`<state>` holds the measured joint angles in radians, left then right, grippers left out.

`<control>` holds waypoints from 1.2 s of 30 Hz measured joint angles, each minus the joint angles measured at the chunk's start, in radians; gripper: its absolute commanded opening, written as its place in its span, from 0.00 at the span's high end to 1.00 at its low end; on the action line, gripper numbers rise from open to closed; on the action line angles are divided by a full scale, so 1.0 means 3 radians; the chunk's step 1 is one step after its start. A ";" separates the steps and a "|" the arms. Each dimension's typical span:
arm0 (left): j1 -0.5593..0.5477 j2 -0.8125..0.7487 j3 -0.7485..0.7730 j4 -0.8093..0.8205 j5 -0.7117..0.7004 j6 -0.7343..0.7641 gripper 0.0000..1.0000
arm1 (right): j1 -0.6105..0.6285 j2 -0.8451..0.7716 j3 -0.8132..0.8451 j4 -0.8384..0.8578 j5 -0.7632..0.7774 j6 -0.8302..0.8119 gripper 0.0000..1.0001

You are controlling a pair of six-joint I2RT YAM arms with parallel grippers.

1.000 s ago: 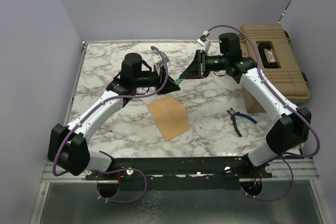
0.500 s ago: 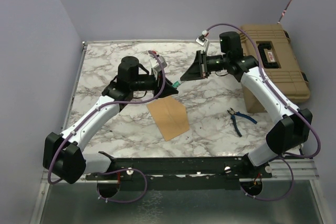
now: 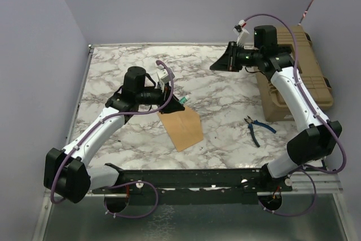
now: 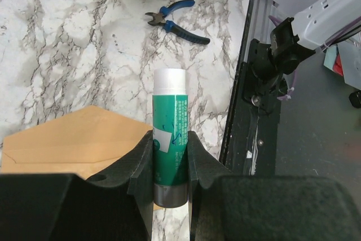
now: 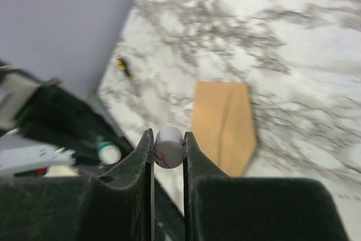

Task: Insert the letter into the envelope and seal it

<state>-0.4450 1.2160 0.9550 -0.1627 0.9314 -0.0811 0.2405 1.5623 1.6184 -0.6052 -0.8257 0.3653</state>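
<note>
At centre of the marble desk (image 3: 107, 77) the flat orange-brown kraft paper envelope (image 3: 181, 127) lies w/ pointed flap open. No separate letter shows, so prob. already inside, can't confirm. Left tool (image 4: 169, 156) is clenched on a green glue stick (image 4: 169, 105), white end fwd near the envelope's edge, prob. to glue the flap. Right tool (image 5: 167, 135) pinches a small white round cap (image 5: 168, 147), raised well apart, keeping clear. Closed tan hard case (image 3: 293, 66) at right: contents hidden. Blue-handled pliers (image 3: 256, 128) lie beside it.
</note>
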 measured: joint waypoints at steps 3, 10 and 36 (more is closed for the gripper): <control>0.0000 0.0039 0.0020 -0.0011 -0.0009 0.0000 1.00 | 0.0107 0.0020 -0.0131 -0.0118 0.0792 -0.0131 1.00; 0.0000 0.0173 0.0205 -0.0003 -0.0098 -0.0032 1.00 | 0.0444 0.0238 -0.0951 -0.0127 0.2341 -0.0277 0.99; 0.0000 0.0275 0.0388 0.0089 -0.0228 -0.0139 1.00 | 0.0547 0.0532 -0.1839 0.0458 0.3442 -0.0164 0.41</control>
<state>-0.4450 1.2984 1.0714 -0.1360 0.8631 -0.1226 0.4046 1.7218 1.0668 -0.4679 0.2070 0.3161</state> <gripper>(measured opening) 0.232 0.567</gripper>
